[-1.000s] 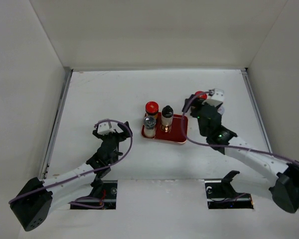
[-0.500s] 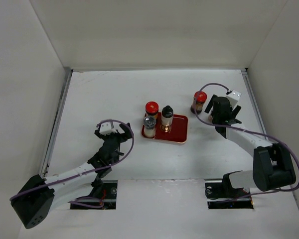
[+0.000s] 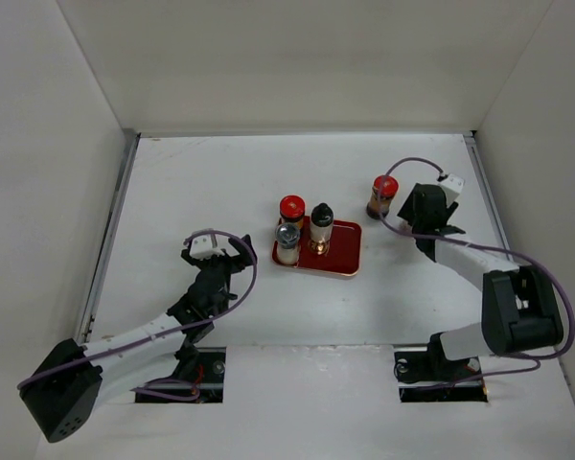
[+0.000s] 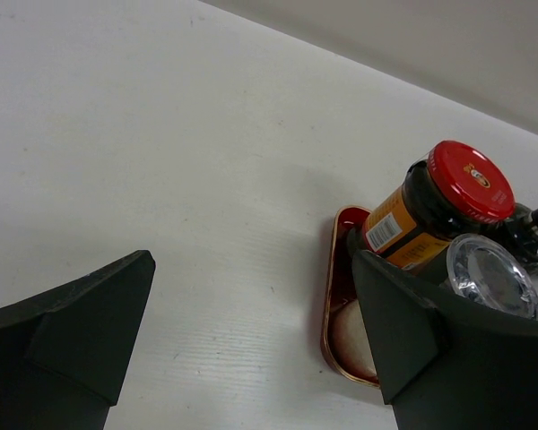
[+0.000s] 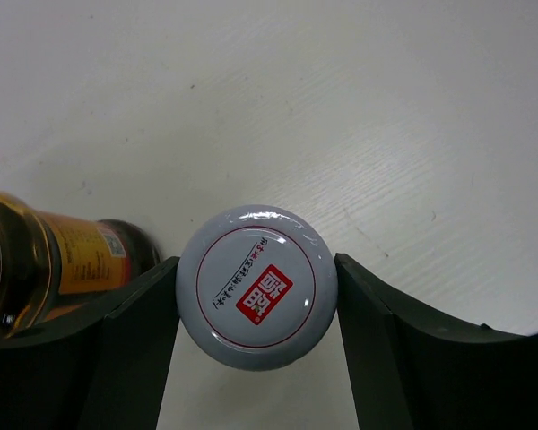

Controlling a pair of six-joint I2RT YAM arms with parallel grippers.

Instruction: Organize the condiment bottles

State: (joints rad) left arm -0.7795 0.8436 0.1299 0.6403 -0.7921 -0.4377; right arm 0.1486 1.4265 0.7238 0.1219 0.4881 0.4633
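The held jar (image 5: 255, 296), its round glossy grey-white cap printed with a red logo, sits at the right side of the tabletop (image 3: 211, 182), pinched at the cap by the right tool (image 5: 256, 269), one dark finger (image 5: 117, 358) pressed to each side; from above the tool hides it. Just beside it stands a loose red jar (image 3: 384, 192): clear glass, brown contents, orange label, red cap. Near the middle, well apart, a flat red tray (image 3: 345, 261) with a raised rim carries a second red jar (image 3: 291, 208) at its far left corner, a silver jar (image 3: 287, 237) in front of that and a black jar (image 3: 322, 220) to the right, all upright. The left tool (image 4: 251, 269) hangs spread and empty, left of the tray. The tabletop is matte white with a faint grain, closed in by plain white walls (image 3: 268, 57)
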